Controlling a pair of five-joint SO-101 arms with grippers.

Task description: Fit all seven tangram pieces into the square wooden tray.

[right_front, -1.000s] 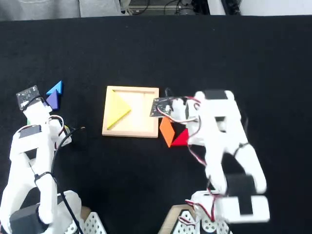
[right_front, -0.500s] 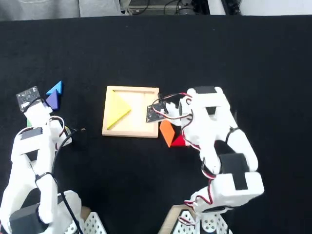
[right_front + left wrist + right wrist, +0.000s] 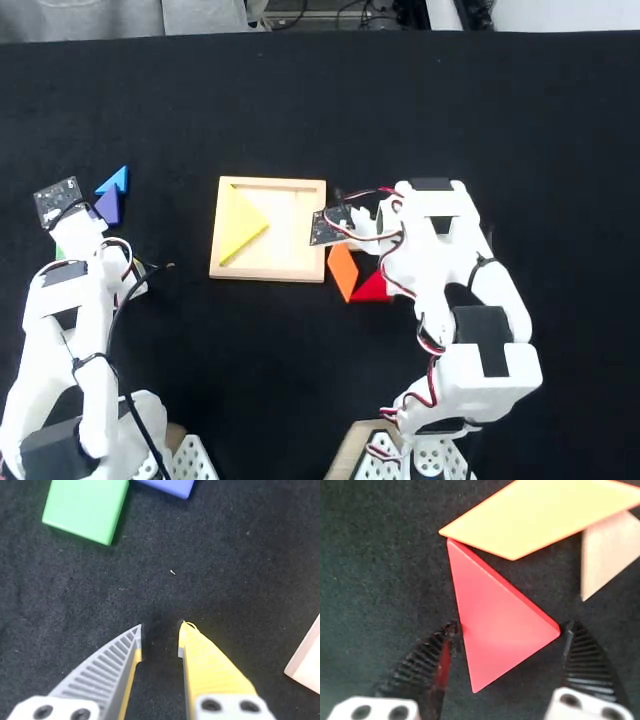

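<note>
The square wooden tray (image 3: 290, 262) lies mid-table with a yellow triangle (image 3: 240, 225) in its left half. Just right of it lie an orange parallelogram (image 3: 342, 270) and a red triangle (image 3: 372, 289). In the right wrist view my right gripper (image 3: 510, 637) is open, its fingers on either side of the red triangle (image 3: 495, 630), with the orange piece (image 3: 540, 515) and a loose wood-coloured piece beyond. At the left, my left gripper (image 3: 160, 630) hovers over bare cloth, slightly open and holding nothing, a short way from a green square (image 3: 85, 507) and a purple piece (image 3: 167, 485).
A blue triangle (image 3: 113, 181) and a purple triangle (image 3: 108, 205) sit at the far left of the black cloth. A corner of the tray (image 3: 307, 660) shows beside the left gripper. The right arm's body (image 3: 440, 250) stands over the table right of the tray.
The right arm came down to the red triangle. The left arm has kept still.
</note>
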